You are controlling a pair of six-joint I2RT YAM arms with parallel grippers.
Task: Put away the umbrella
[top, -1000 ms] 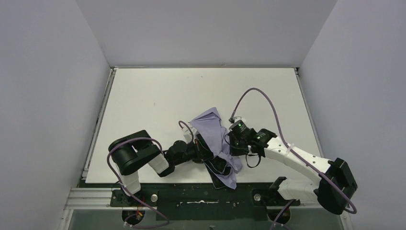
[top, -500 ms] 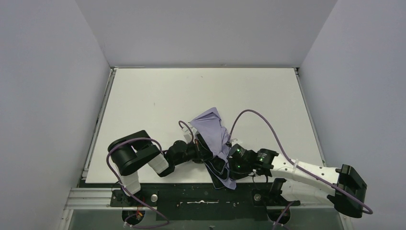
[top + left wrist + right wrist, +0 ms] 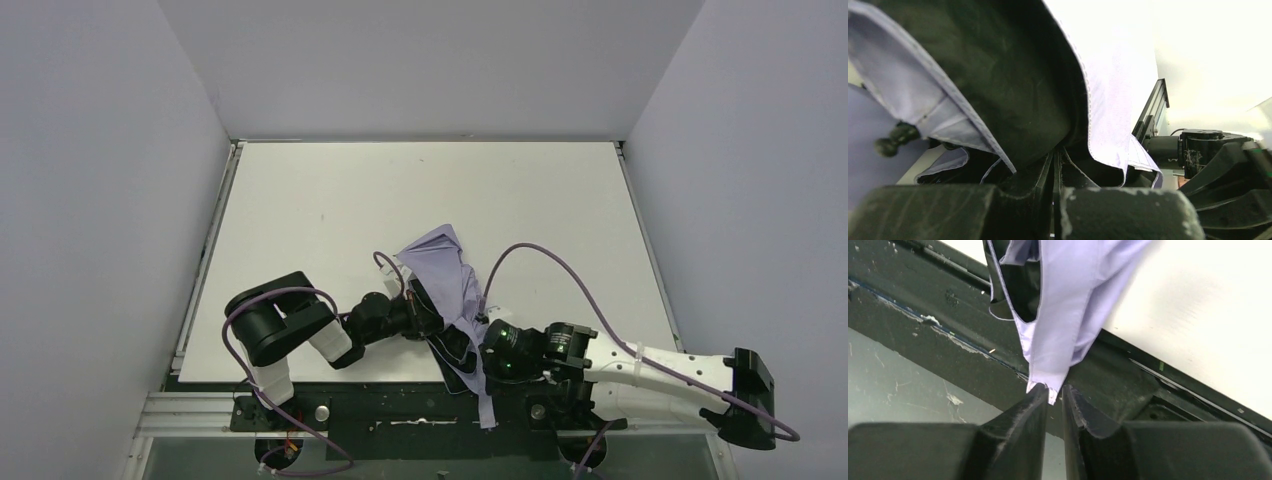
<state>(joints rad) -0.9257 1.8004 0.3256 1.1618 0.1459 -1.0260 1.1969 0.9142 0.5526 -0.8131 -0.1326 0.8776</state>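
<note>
At the near edge of the table, about the middle of its width, lies the umbrella. It is half collapsed, and its pale lavender canopy is crumpled and shows a black inner side. One pointed part of the canopy lies further in on the table. Another narrow strip of it is stretched past the near edge of the table and over the black frame below.

The left gripper is on the table just inside the near edge. Its fingers are pressed almost together on dark folds of the umbrella, and lavender hems with pale stitching hang close above them. The right gripper is beyond the near edge of the table, above the black frame. Its two fingers are opening just above the very tip of the lavender strip, which runs loose from there toward the table.

A small black knob-like part shows among the folds, but I cannot tell what it is. A purple cable arches from the right arm over the near right part of the table.
</note>
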